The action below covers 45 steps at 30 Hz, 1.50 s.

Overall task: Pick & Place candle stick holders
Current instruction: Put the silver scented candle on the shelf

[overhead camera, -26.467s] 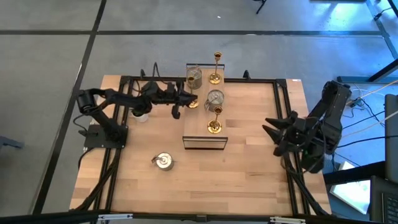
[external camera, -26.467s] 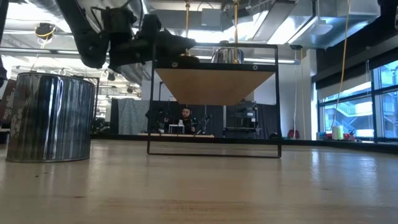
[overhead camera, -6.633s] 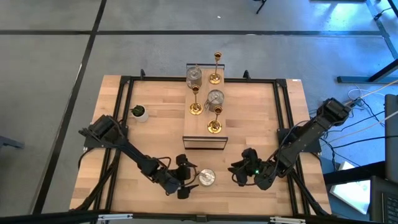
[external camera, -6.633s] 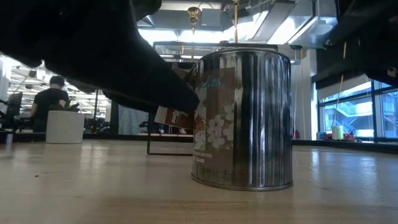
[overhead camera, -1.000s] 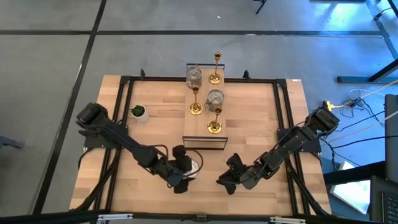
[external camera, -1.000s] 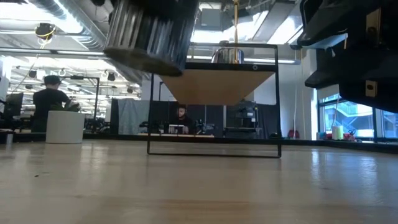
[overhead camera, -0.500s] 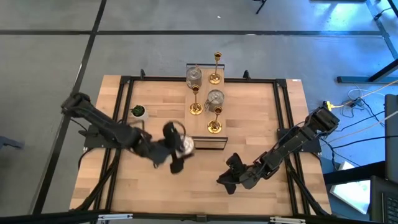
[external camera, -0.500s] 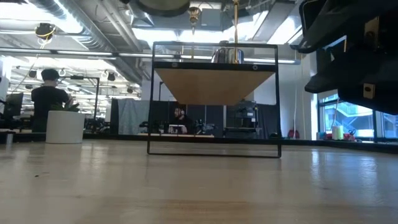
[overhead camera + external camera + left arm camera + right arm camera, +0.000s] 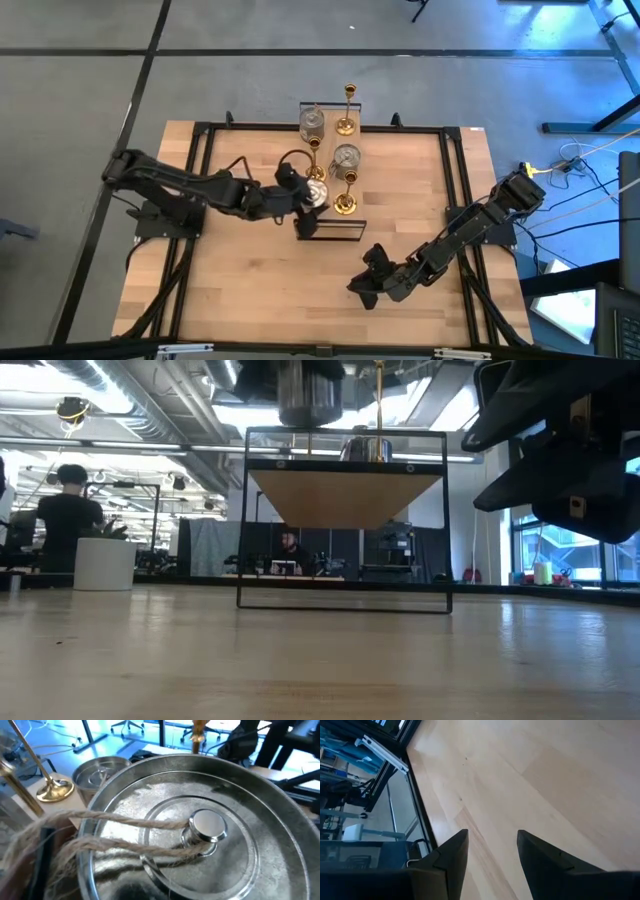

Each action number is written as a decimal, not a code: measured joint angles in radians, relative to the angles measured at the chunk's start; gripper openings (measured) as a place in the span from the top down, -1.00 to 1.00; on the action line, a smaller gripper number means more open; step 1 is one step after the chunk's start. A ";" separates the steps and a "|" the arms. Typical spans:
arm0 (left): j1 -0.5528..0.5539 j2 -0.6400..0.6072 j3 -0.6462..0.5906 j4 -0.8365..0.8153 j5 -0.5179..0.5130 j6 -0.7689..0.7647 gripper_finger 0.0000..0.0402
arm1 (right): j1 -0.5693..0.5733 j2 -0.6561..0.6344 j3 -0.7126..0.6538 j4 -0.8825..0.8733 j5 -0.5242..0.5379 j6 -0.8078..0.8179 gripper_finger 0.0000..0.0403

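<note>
A squat silver candle stick holder with a knobbed lid and a twine loop hangs over the near left corner of a small raised stand. My left gripper is shut on it. On the stand's top are three slim gold candlesticks and two more silver holders. In the low view the held holder hangs above the stand's top. My right gripper is open over bare wood near the table's front, nothing between its fingers. My left gripper holds the silver holder by its round wall, coming from the table's left and slanting a little downward. The holder itself hides the fingers in the wrist view. It hangs lifted clear, lid up and roughly upright, above the stand's top.
A small white pot stands at the table's left. Black rails run along the table's edges. Open wood lies in front of the stand. A person sits in the room beyond the table.
My left gripper has carried the silver holder up and toward the table's far edge, from the near middle of the table to the stand's near left corner, and has tipped more level. The holder stays lifted with its lid up.
</note>
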 joint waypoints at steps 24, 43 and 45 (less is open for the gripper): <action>0.092 0.026 -0.123 0.089 0.143 -0.109 -0.78 | 0.002 0.000 0.000 0.001 0.047 0.000 0.13; 0.088 0.060 -0.122 0.056 0.141 -0.096 -0.85 | 0.000 0.000 0.000 0.001 0.066 0.003 0.13; 0.088 0.060 -0.122 0.055 0.137 -0.095 -0.85 | 0.000 0.000 0.000 0.001 0.065 0.003 0.13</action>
